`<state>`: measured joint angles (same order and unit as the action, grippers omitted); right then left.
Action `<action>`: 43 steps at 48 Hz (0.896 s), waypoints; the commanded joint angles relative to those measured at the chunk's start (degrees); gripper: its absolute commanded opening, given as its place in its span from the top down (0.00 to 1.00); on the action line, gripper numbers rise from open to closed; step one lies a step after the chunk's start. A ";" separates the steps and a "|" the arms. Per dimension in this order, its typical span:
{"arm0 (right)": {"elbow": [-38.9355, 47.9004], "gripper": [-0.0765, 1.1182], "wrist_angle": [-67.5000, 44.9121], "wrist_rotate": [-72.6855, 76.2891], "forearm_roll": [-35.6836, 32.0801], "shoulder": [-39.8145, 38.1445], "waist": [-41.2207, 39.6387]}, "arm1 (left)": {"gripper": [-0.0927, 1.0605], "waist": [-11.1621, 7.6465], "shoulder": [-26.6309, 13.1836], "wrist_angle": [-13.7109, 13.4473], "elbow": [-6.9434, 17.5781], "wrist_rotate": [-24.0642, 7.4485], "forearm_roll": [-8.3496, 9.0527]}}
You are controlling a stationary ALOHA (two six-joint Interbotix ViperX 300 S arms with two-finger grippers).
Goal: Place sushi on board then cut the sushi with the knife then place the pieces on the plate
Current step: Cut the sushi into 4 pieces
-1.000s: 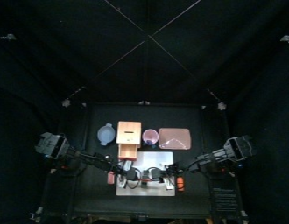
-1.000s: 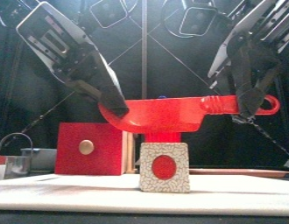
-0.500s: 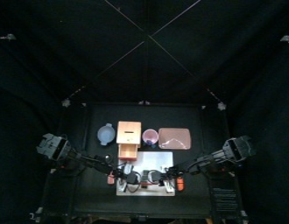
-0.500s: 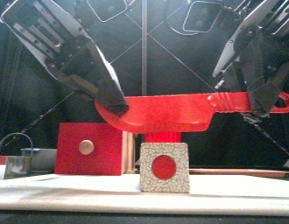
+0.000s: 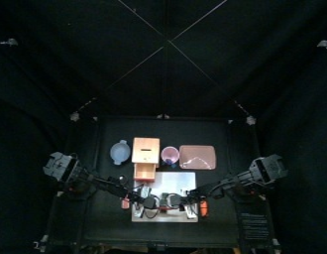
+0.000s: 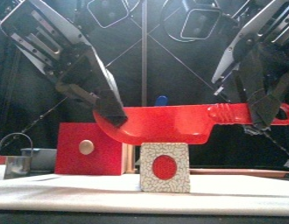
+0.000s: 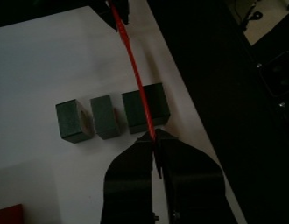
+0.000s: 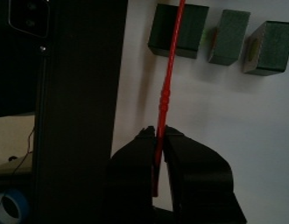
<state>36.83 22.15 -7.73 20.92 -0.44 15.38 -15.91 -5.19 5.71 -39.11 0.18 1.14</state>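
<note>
A red toy knife (image 6: 171,122) hangs level just above the sushi, held at both ends. My left gripper (image 6: 112,114) is shut on the blade's tip, and my right gripper (image 6: 243,109) is shut on the handle. The sushi (image 6: 165,167) stands on the white cutting board (image 6: 65,192), its speckled end with a red centre facing the front. In the left wrist view the roll shows as three dark green blocks (image 7: 107,115), only the rightmost under the knife's thin edge (image 7: 130,70), with my left gripper (image 7: 157,140) pinching it. The right wrist view shows my right gripper (image 8: 161,131), the knife (image 8: 171,61) and the blocks (image 8: 232,48).
Behind the board stand the wooden box (image 5: 145,151) with its red drawer front (image 6: 88,149), the blue-grey bowl (image 5: 119,151), the red cup (image 5: 170,154) holding a blue knife (image 6: 162,99), and the pink tray (image 5: 197,155) at the back right.
Both grippers have carried the red knife slightly down and toward the front, so the blade sits closer to the sushi's top. The sushi has not moved.
</note>
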 commanded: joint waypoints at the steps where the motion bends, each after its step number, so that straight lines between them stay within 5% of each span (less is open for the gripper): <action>1: -2.46 0.70 -1.23 -0.35 0.00 -0.26 -0.09 | 0.62 0.79 0.00 0.70 1.85 -0.26 0.18; 43: -3.25 0.70 -1.05 -0.26 0.35 4.39 0.09 | 0.62 0.79 -3.69 0.70 2.99 -0.26 -0.35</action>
<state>35.86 21.71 -7.73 21.18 5.19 15.29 -15.91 -9.84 5.71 -38.14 0.18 0.70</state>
